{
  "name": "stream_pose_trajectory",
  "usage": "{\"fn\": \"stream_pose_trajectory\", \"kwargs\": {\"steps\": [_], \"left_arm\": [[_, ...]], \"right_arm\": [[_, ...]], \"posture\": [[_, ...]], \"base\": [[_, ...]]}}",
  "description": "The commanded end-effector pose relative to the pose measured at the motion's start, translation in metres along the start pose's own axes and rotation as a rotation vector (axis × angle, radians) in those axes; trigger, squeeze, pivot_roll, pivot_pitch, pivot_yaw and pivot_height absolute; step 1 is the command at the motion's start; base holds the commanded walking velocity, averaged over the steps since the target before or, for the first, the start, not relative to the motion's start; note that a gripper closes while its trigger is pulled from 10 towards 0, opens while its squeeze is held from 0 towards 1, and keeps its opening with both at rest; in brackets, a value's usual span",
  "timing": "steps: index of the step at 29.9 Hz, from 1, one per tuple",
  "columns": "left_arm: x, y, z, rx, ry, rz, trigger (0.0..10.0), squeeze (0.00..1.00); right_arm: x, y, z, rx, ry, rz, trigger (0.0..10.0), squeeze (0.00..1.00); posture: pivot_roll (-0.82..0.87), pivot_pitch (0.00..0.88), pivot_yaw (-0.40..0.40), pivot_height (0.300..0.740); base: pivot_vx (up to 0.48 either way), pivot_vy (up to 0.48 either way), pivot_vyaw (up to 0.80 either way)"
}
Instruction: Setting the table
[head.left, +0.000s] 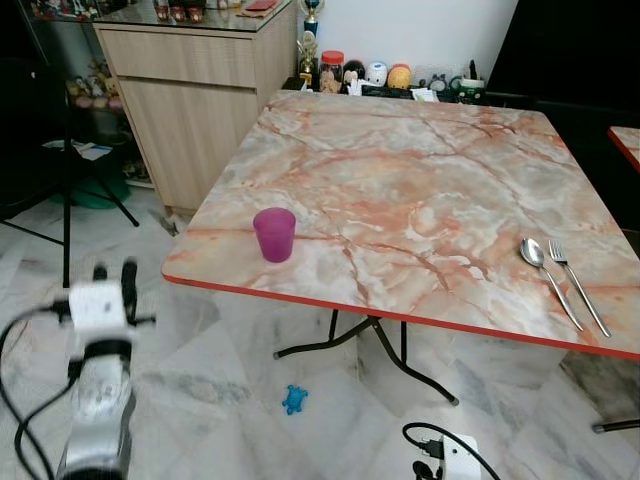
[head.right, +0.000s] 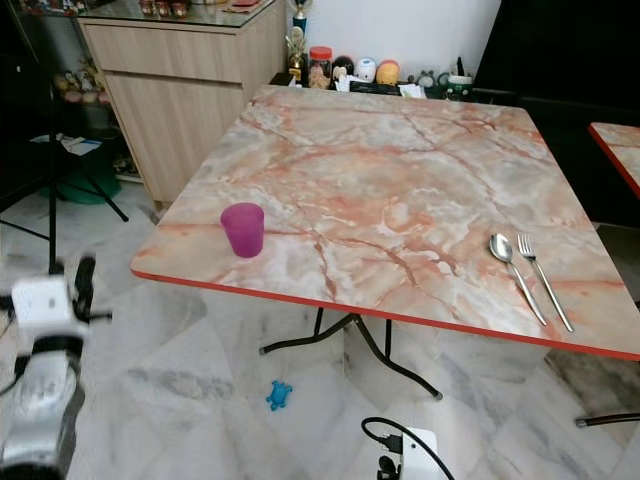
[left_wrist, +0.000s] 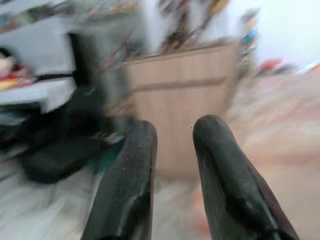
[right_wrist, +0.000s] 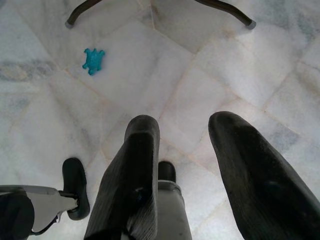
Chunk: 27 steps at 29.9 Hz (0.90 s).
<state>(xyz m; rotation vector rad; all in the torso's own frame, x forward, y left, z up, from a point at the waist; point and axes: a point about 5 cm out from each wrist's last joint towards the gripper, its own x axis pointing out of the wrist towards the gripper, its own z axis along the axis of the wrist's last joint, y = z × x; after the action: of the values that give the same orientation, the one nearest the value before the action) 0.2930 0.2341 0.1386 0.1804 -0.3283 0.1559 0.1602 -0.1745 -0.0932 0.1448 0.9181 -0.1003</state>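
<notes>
A purple cup (head.left: 274, 234) stands near the worktop's (head.left: 400, 180) near-left corner, with a spoon (head.left: 547, 278) and fork (head.left: 577, 283) side by side near its right edge. The left gripper (head.left: 113, 275), raised beside the worktop, has its jaws parted and empty. The right gripper (right_wrist: 182, 165), jaws parted, points at the floor (right_wrist: 210, 75), where a blue toy (right_wrist: 92, 60) lies.

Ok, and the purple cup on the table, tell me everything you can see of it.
The purple cup is a small tumbler of translucent magenta, plastic by the look of it, wider at the rim than at the base, with no handle. It stands upright, mouth open, and looks empty. It sits on the marble-patterned table near the front left corner, close to the red edge. Nothing touches it but the tabletop; the spoon and fork lie far across on the right.
</notes>
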Motion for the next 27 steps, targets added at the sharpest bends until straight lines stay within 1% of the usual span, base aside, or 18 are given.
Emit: {"fn": "stream_pose_trajectory", "kwargs": {"steps": [1, 2, 3, 4, 5, 6, 8, 11, 16, 24, 27], "left_arm": [[0.002, -0.031, 0.003, -0.065, 0.041, -0.185, 10.0, 0.00], [0.002, -0.031, 0.003, -0.065, 0.041, -0.185, 10.0, 0.00], [0.000, -0.048, 0.002, -0.113, 0.070, -0.254, 10.0, 0.00], [0.000, -0.055, 0.001, -0.165, 0.087, -0.245, 10.0, 0.00], [0.000, -0.056, 0.000, -0.191, 0.094, -0.228, 10.0, 0.00], [0.002, -0.059, -0.002, -0.246, 0.119, -0.195, 10.0, 0.00], [0.004, -0.061, -0.002, -0.257, 0.126, -0.190, 10.0, 0.00], [0.007, -0.065, 0.005, -0.255, 0.116, -0.210, 10.0, 0.00], [0.009, -0.061, 0.011, -0.260, 0.116, -0.226, 10.0, 0.00], [0.011, -0.060, 0.016, -0.266, 0.109, -0.224, 10.0, 0.00], [0.014, -0.066, 0.018, -0.293, 0.134, -0.239, 10.0, 0.00]], "right_arm": [[-0.001, -0.003, -0.002, 0.033, 0.012, -0.022, 10.0, 0.00], [-0.001, -0.003, -0.002, 0.033, 0.012, -0.022, 10.0, 0.00], [-0.001, -0.004, -0.003, 0.036, 0.018, -0.028, 10.0, 0.00], [-0.001, -0.004, -0.003, 0.041, 0.020, -0.029, 10.0, 0.00], [-0.001, -0.004, -0.003, 0.046, 0.020, -0.029, 10.0, 0.00], [-0.001, -0.004, -0.003, 0.047, 0.018, -0.032, 10.0, 0.00], [-0.001, -0.005, -0.003, 0.043, 0.016, -0.035, 10.0, 0.00], [-0.001, -0.007, -0.001, 0.045, 0.012, -0.038, 10.0, 0.00], [0.000, -0.006, 0.000, 0.042, 0.006, -0.035, 10.0, 0.00], [0.001, -0.004, 0.003, 0.030, -0.009, -0.030, 10.0, 0.00], [0.001, -0.003, 0.004, 0.028, -0.011, -0.029, 10.0, 0.00]], "posture": [[0.18, 0.000, -0.050, 0.740], [0.18, 0.000, -0.050, 0.740], [0.17, 0.000, -0.049, 0.740], [0.17, 0.000, -0.048, 0.740], [0.17, 0.000, -0.048, 0.740], [0.17, 0.000, -0.048, 0.740], [0.16, 0.000, -0.048, 0.740], [0.17, 0.000, -0.050, 0.740], [0.17, 0.000, -0.048, 0.740], [0.18, 0.000, -0.049, 0.740], [0.17, 0.000, -0.046, 0.740]], "base": [[0.000, 0.000, 0.00], [0.000, 0.000, 0.00], [0.000, 0.000, 0.00], [0.000, 0.000, -0.66], [0.000, 0.000, -0.66], [0.000, 0.000, -0.65], [0.000, 0.000, -0.64], [0.000, 0.000, -0.61], [0.000, 0.000, -0.59], [0.000, 0.000, 0.00], [0.000, 0.000, 0.00]]}}
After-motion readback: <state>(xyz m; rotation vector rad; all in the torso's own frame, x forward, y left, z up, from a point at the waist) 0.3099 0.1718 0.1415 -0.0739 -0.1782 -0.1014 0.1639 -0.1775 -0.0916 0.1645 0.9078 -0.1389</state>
